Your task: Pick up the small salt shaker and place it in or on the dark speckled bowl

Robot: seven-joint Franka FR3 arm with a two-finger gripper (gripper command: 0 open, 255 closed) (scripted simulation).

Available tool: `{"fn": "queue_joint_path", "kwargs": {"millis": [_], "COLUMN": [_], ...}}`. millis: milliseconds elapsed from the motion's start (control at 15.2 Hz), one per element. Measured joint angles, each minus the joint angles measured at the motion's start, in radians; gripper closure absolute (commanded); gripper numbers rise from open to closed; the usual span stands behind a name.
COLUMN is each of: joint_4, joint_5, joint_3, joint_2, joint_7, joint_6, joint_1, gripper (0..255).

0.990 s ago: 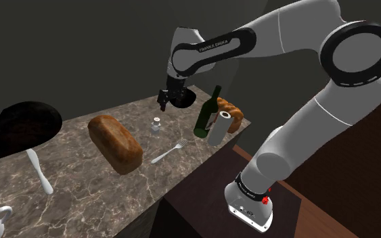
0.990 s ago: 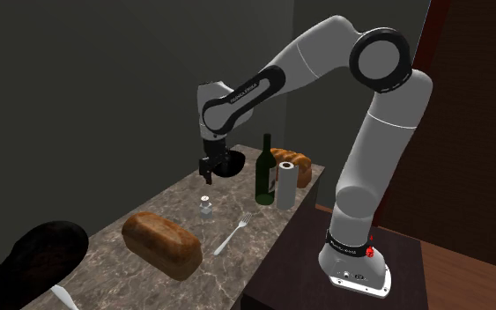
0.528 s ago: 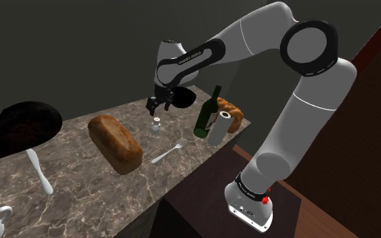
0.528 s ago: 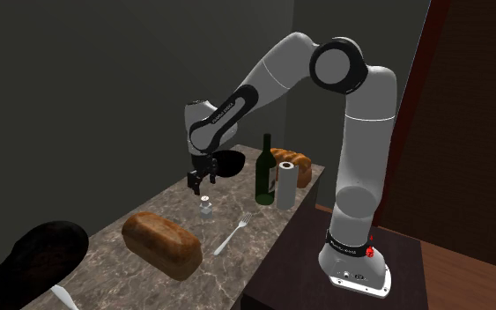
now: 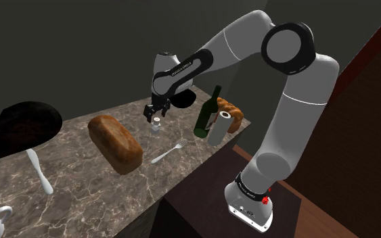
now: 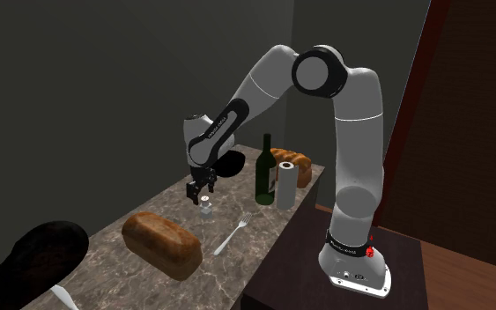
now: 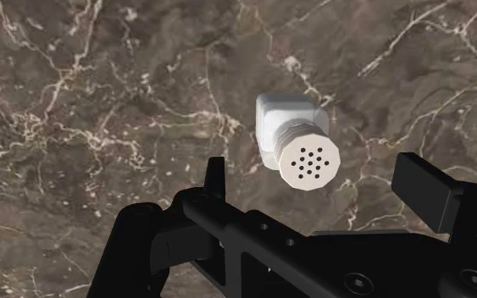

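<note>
The small salt shaker [image 7: 300, 144] [image 5: 156, 124] [image 6: 206, 208] stands upright on the brown marble counter [image 5: 80, 196], white with a perforated round cap, between the bread loaf [image 5: 116, 142] and the green wine bottle [image 5: 208, 113]. The gripper [image 7: 317, 173] [image 5: 153, 113] [image 6: 198, 194] hovers just above it, its 2 fingers spread wide and touching nothing. The dark bowl [image 5: 184, 100] sits close behind. The forearm's white lettering [image 5: 180, 67] seems to read FRANKA EMIKA.
</note>
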Motion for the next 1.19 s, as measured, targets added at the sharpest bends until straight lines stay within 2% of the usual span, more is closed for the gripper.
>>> {"fn": "queue_joint_path", "kwargs": {"millis": [462,528,1188], "joint_4": [-0.003,-0.003,-0.003], "joint_5": [-0.002,-0.002,-0.002], "joint_3": [-0.001,-0.001,-0.001], "joint_2": [0.016,0.016,0.016], "joint_7": [0.001,0.001,0.001], "joint_6": [0.020,0.020,0.020], "joint_1": [0.000,0.000,0.000], "gripper": [0,255,255]}}
